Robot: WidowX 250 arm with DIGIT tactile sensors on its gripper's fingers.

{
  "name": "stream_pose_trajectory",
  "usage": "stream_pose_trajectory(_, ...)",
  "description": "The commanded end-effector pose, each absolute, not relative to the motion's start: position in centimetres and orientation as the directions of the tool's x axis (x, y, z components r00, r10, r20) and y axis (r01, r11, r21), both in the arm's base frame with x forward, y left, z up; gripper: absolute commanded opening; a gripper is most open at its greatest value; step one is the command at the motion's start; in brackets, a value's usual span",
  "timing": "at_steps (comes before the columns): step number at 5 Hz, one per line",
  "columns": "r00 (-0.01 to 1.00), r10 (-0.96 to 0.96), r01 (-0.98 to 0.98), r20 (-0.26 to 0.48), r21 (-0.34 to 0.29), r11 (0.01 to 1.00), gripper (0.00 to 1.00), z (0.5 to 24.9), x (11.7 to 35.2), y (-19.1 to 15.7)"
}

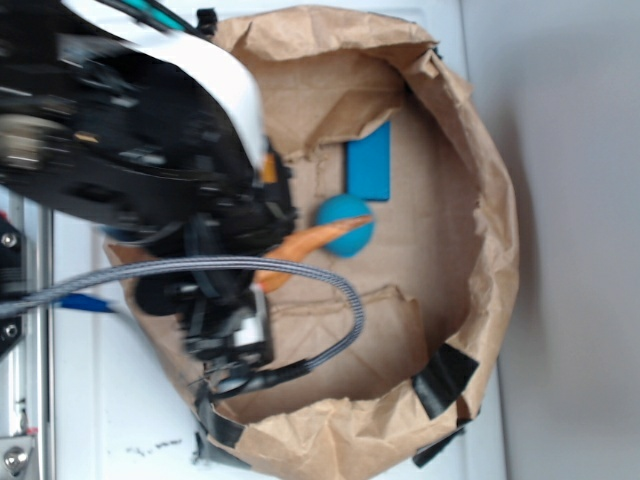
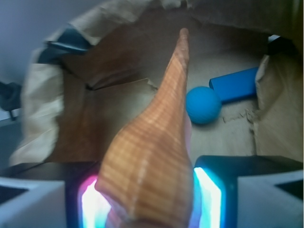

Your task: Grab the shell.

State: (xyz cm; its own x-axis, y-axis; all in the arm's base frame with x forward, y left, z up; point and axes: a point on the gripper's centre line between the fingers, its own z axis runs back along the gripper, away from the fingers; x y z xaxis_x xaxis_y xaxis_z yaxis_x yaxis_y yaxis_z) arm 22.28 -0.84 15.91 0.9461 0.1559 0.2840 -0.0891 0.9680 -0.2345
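The shell (image 2: 152, 156) is a tan-orange striped spindle with a long pointed tail. In the wrist view its wide body sits between my two lit pads (image 2: 208, 199) and its tail points away toward the bag's far wall. My gripper (image 2: 148, 202) is shut on the shell. In the exterior view the orange shell (image 1: 300, 248) sticks out from under the black arm, its tip reaching the blue ball (image 1: 347, 224). The gripper itself is hidden by the arm there. The shell appears lifted off the bag's floor.
A brown paper bag (image 1: 480, 200) with high crumpled walls surrounds everything. A blue ball (image 2: 203, 105) and a blue rectangular block (image 1: 369, 161) lie on its floor, the block also in the wrist view (image 2: 235, 84). A grey braided cable (image 1: 340, 290) loops across the front.
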Motion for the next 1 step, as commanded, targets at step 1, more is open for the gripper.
stream_pose_trajectory(1,0.953,0.021,-0.003,0.303,-0.059,0.998,0.35,18.7,21.37,-1.2)
